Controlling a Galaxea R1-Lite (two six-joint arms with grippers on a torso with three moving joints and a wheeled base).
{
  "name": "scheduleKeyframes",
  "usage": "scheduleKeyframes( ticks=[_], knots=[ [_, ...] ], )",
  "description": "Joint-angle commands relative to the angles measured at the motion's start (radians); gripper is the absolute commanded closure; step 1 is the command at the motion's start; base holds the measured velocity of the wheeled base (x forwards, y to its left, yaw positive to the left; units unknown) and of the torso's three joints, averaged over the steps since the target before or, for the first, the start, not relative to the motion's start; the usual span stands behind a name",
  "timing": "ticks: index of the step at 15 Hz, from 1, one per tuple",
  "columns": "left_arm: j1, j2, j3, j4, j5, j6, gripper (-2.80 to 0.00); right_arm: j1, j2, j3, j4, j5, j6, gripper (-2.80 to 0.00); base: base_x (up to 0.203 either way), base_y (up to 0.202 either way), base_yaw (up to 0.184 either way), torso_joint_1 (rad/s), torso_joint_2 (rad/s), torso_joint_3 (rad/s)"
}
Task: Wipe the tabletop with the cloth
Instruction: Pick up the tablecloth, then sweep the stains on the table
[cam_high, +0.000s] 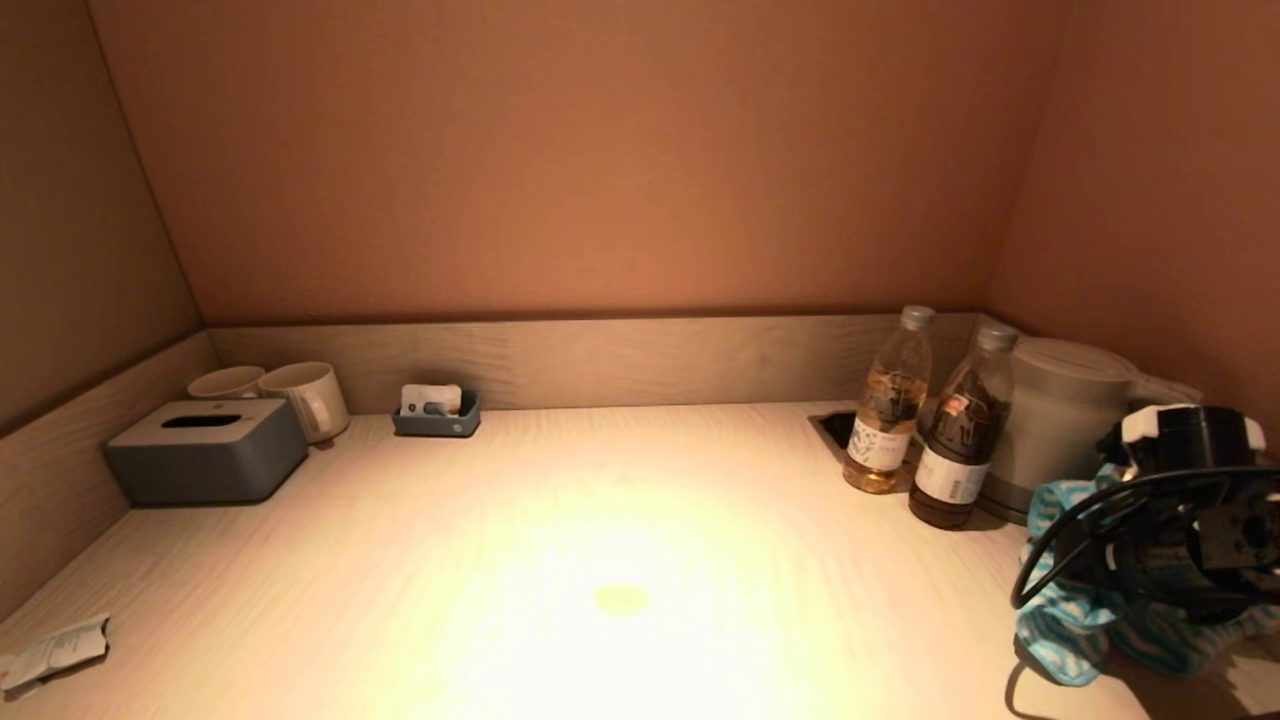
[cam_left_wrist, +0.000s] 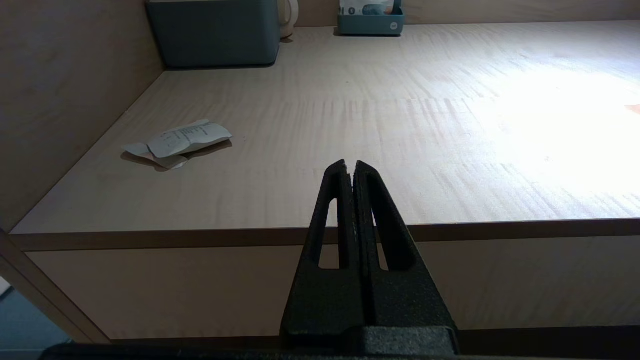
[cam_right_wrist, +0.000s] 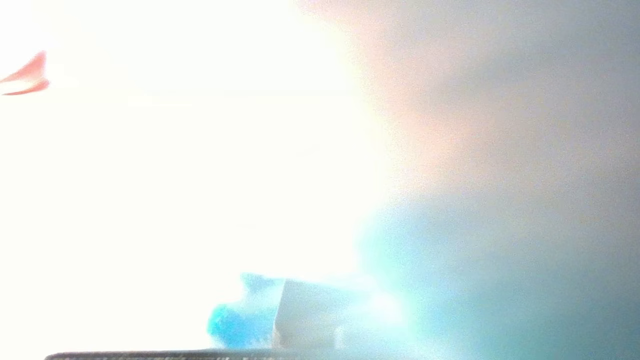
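Observation:
The blue-and-white striped cloth (cam_high: 1075, 610) hangs bunched around my right gripper (cam_high: 1120, 580) at the near right of the pale wooden tabletop (cam_high: 620, 520), a little above the surface with its shadow beneath. The gripper's fingers are buried in the cloth and appear shut on it. In the right wrist view only a blue patch of cloth (cam_right_wrist: 235, 325) shows through the glare. A small yellowish spot (cam_high: 620, 598) lies in the bright middle of the tabletop. My left gripper (cam_left_wrist: 350, 165) is shut and empty, parked just above the level of the table's front edge at the left.
Two bottles (cam_high: 888, 405) (cam_high: 962, 440) and a grey kettle (cam_high: 1060, 420) stand at the back right, close to the right arm. A grey tissue box (cam_high: 205, 450), two mugs (cam_high: 305, 395) and a small sachet tray (cam_high: 436, 412) sit at the back left. A crumpled paper (cam_high: 55, 650) lies near left.

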Motion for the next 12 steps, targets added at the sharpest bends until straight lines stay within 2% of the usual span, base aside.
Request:
scheduleKeyframes(
  ticks=[1, 4, 8, 12],
  knots=[
    [0.000, 0.000, 0.000, 0.000, -0.001, 0.000, 0.00, 0.014, -0.131, 0.022, -0.008, 0.004, 0.000, 0.00, 0.000, 0.000, 0.000, 0.000, 0.00, 0.000],
    [0.000, 0.000, 0.000, 0.000, 0.000, 0.000, 0.00, 0.091, -0.322, 0.054, -0.003, 0.040, -0.008, 0.00, 0.000, 0.000, 0.000, 0.000, 0.00, 0.000],
    [0.000, 0.000, 0.000, 0.000, -0.001, 0.000, 0.00, 0.324, -0.503, 0.028, 0.064, 0.055, -0.014, 0.00, 0.000, 0.000, 0.000, 0.000, 0.00, 0.000],
    [0.000, 0.000, 0.000, 0.000, 0.000, 0.000, 0.00, 0.513, -0.505, -0.148, 0.216, 0.049, -0.023, 0.00, 0.000, 0.000, 0.000, 0.000, 0.00, 0.000]
  ],
)
